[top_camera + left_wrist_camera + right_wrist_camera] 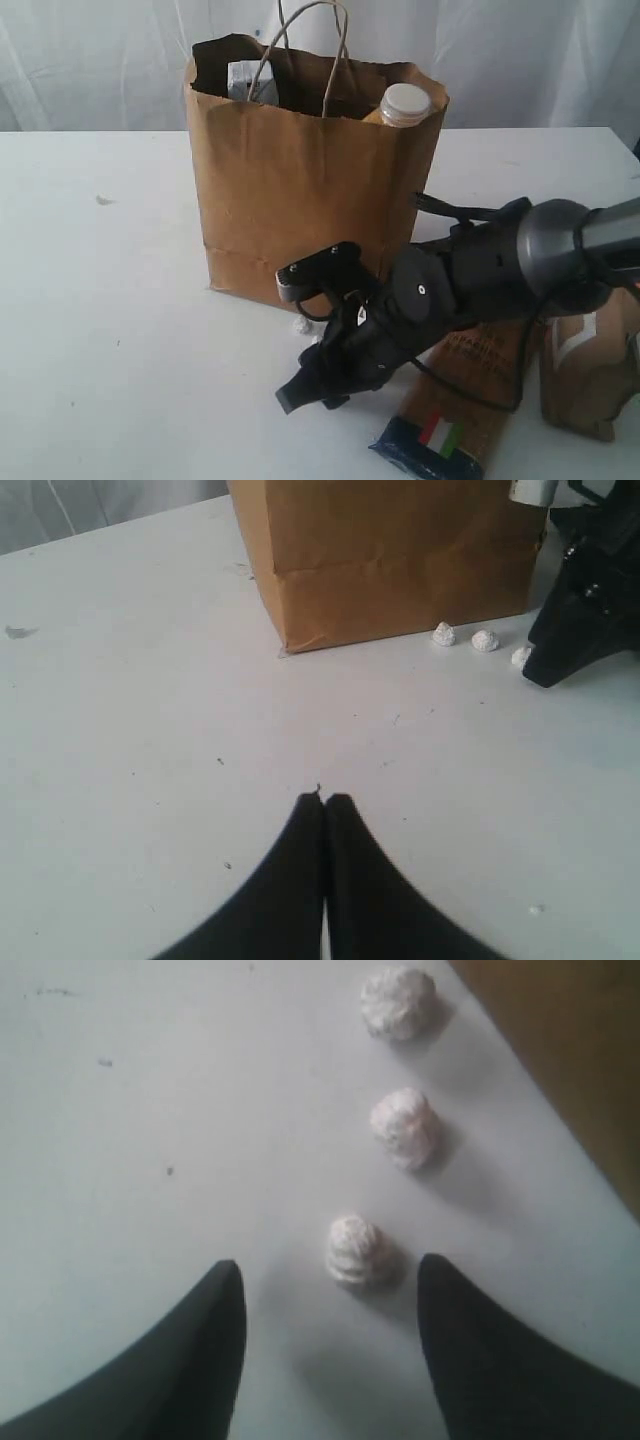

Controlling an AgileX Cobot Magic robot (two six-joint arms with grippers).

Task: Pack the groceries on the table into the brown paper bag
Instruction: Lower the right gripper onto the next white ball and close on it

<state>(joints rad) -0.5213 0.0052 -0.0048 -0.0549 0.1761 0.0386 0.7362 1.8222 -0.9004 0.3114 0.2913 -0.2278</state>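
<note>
The brown paper bag [300, 190] stands upright mid-table, its handles up. Inside it show the white-capped bottle [405, 103] and the white-blue carton [250, 82]. The spaghetti pack [440, 440] and the brown pouch [590, 365] lie on the table [120, 300] at the front right. My right gripper [310, 395] hangs low in front of the bag; it is open [330, 1272] with nothing held, one small white bit [355, 1250] lying just ahead between its fingers. My left gripper [325, 800] is shut and empty over bare table, short of the bag [390, 560]. Jar and can are out of view.
Three white pebble-like bits [405, 1125] lie in a row along the bag's front bottom edge [560, 1040]. The right arm [520, 260] stretches across the spaghetti pack. A small dark speck [103, 200] sits on the table's left side. White curtains hang behind.
</note>
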